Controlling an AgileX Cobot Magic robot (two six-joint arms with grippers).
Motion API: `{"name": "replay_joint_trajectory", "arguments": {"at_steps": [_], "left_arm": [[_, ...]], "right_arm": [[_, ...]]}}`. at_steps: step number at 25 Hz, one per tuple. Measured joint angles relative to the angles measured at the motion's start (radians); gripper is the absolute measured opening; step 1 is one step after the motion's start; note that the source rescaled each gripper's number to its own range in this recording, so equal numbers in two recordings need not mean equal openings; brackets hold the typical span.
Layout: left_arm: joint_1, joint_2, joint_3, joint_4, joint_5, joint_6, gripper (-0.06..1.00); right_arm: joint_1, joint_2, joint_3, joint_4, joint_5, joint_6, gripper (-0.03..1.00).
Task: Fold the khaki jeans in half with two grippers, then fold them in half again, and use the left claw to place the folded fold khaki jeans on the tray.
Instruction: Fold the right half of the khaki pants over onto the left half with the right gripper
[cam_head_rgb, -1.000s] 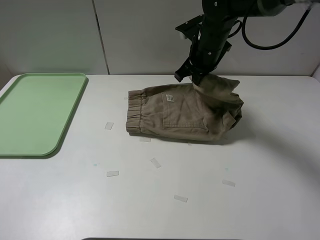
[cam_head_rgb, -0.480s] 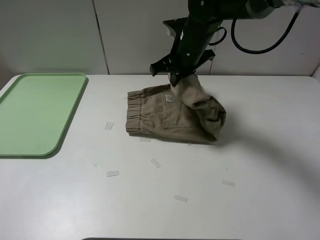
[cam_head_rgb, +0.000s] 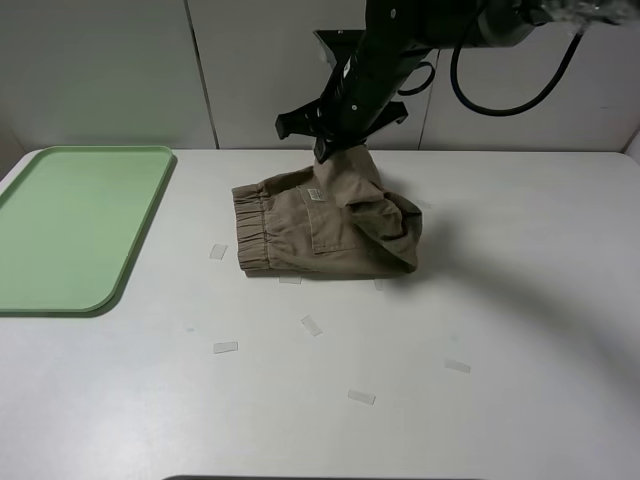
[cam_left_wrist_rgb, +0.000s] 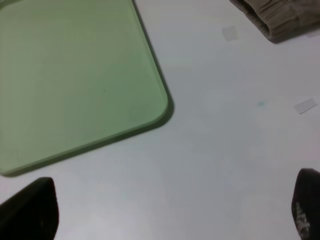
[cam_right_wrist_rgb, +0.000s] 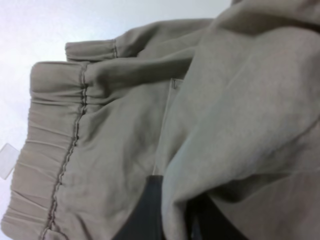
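Note:
The khaki jeans (cam_head_rgb: 320, 225) lie mid-table with the waistband to the left. My right gripper (cam_head_rgb: 330, 152) is shut on their leg end and holds it lifted over the back of the pile, the cloth draped below it. In the right wrist view the jeans (cam_right_wrist_rgb: 125, 130) fill the frame and the dark fingers (cam_right_wrist_rgb: 145, 212) are clamped on a fold. The mint-green tray (cam_head_rgb: 70, 225) sits at the left, bare. My left gripper (cam_left_wrist_rgb: 170, 210) hangs open and empty over the table beside the tray (cam_left_wrist_rgb: 75, 75); only its dark fingertips (cam_left_wrist_rgb: 30, 210) show. The left arm is out of the exterior view.
Several small clear tape pieces (cam_head_rgb: 225, 347) lie on the white table in front of and left of the jeans. A wall stands behind the table. The jeans' waistband (cam_left_wrist_rgb: 275, 17) shows at the edge of the left wrist view.
My right gripper has carried the leg end leftward over the jeans, folding the right half onto the left. The whole pile has slid a little to the left.

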Motion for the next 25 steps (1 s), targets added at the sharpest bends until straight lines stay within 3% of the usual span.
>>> {"name": "replay_joint_trajectory", "arguments": {"at_steps": [14,16,18,22,25], "left_arm": [[0.000,0.000,0.000,0.002,0.001,0.000,0.93],[0.000,0.000,0.000,0.002,0.001,0.000,0.93],[0.000,0.000,0.000,0.002,0.001,0.000,0.93],[0.000,0.000,0.000,0.002,0.001,0.000,0.93],[0.000,0.000,0.000,0.002,0.001,0.000,0.93]], "right_arm": [[0.016,0.018,0.000,0.053,-0.028,-0.044,0.04],[0.016,0.018,0.000,0.073,-0.017,-0.064,0.09],[0.016,0.018,0.000,0.107,-0.006,-0.096,0.27],[0.020,0.018,0.000,0.180,0.006,-0.131,0.81],[0.020,0.018,0.000,0.218,0.009,-0.139,0.95]]}}
